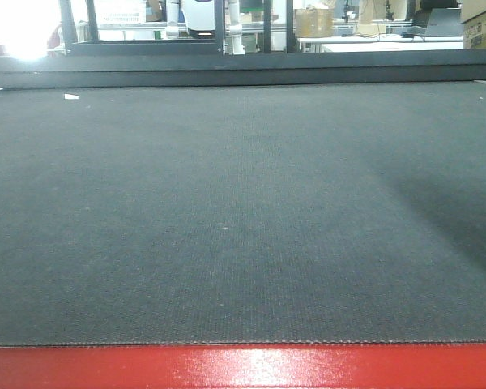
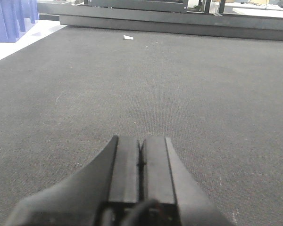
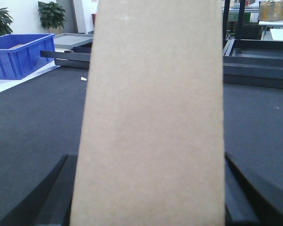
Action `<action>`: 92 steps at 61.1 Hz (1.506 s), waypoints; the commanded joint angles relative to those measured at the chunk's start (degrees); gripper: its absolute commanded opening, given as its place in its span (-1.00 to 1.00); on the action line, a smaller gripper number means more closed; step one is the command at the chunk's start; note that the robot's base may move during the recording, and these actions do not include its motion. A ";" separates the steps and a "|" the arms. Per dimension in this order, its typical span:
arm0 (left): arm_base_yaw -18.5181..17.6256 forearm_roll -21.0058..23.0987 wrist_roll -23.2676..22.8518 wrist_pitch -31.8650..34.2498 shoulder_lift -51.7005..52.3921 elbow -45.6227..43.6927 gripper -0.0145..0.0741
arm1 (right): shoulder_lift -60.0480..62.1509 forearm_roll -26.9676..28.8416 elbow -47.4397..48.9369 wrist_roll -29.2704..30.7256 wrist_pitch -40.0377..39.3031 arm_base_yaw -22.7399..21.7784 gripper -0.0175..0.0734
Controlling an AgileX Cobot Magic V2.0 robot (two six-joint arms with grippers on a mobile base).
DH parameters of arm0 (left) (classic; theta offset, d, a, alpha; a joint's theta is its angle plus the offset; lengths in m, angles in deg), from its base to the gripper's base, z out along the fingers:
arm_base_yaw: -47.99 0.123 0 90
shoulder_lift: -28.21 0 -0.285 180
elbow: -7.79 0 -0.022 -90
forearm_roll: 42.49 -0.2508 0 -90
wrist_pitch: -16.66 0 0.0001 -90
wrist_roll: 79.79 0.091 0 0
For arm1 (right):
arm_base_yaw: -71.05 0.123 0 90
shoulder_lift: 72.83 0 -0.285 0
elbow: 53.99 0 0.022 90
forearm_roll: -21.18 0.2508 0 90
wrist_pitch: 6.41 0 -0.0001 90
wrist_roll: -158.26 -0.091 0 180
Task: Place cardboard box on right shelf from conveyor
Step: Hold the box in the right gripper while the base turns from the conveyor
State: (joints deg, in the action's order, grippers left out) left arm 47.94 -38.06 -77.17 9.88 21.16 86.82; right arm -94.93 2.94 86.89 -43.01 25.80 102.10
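Right wrist view: the cardboard box [image 3: 151,117] filled the middle of the picture, tall and narrow. The right gripper [image 3: 148,197] was clamped on it, with one dark finger showing at each lower side.
Left wrist view: the left gripper [image 2: 140,141] was closed on nothing, its pads pressed together, low over the bare conveyor [image 2: 203,94].
Front view: the belt lay bare back from its red front edge [image 1: 243,366]. No box stood on it there, only a soft shadow [image 1: 449,211] at the right.
Where the box was: in the right gripper's hold over the belt, which showed on both sides of it. Whether its lower end touched the belt, I could not tell.
Step in hand: by my reckoning the pick-up was done and the carry to the shelf was the step in hand.
Next move: I judged it called for taking the box across to the right shelf, which no view showed. It would need to be kept steady and set down flat before the grip let go.
Cardboard boxes: one in the right gripper, and more in the background.
Grippers: two, one loaded and one idle.
Blue bins: one blue bin [image 3: 19,54] beside the belt in the right wrist view. More blue plastic [image 2: 12,19] sat in the left wrist view's corner, too cropped to count.
Potted plants: two [image 3: 51,14], far back.
White scrap: one [image 1: 70,96], lying on the belt near its far edge.
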 commanded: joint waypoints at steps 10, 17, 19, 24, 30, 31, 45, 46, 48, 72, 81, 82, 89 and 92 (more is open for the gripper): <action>-0.32 0.34 0.01 5.04 0.82 0.33 -0.94 | -0.62 -1.71 1.49 0.52 -5.10 -0.39 -0.07; -0.32 0.34 0.01 5.04 0.82 0.33 -0.94 | -0.62 -1.71 1.49 0.52 -5.10 -0.39 -0.07; -0.32 0.34 0.01 5.04 0.82 0.33 -0.94 | -0.62 -1.71 1.49 0.52 -5.10 -0.39 -0.07; -0.32 0.34 0.01 5.04 0.82 0.33 -0.94 | -0.62 -1.71 1.49 0.52 -5.10 -0.39 -0.07; -0.32 0.34 0.01 5.04 0.82 0.33 -0.93 | -0.62 -1.71 1.49 0.52 -5.10 -0.39 -0.07; -0.32 0.34 0.01 5.04 0.82 0.33 -0.94 | -0.62 -1.71 1.49 0.52 -5.10 -0.39 -0.07; -0.32 0.34 0.01 5.04 0.82 0.33 -0.94 | -0.62 -1.71 1.49 0.52 -5.10 -0.39 -0.07; -0.32 0.34 0.01 5.04 0.82 0.33 -0.93 | -0.62 -1.71 1.49 0.52 -5.10 -0.39 -0.07; -0.32 0.34 0.01 5.04 0.82 0.33 -0.94 | -0.62 -1.71 1.49 0.52 -5.10 -0.39 -0.07; -0.10 0.34 0.01 4.86 0.82 0.44 -0.94 | -0.62 -1.71 1.49 0.52 -5.10 -0.39 -0.07; -0.10 0.34 0.01 4.86 0.82 0.44 -0.94 | -0.62 -1.71 1.49 0.52 -5.10 -0.39 -0.07; -0.10 0.34 0.01 4.86 0.82 0.44 -0.94 | -0.62 -1.71 1.49 0.52 -5.10 -0.39 -0.07; -0.10 0.34 0.01 4.86 0.82 0.44 -0.94 | -0.62 -1.71 1.49 0.52 -5.10 -0.39 -0.07; -0.10 0.34 0.01 4.86 0.82 0.44 -0.94 | -0.62 -1.71 1.49 0.52 -5.10 -0.39 -0.07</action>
State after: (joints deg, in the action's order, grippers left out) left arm 47.94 -38.06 -77.17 9.88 21.16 86.82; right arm -94.93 2.94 86.89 -42.89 26.06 102.10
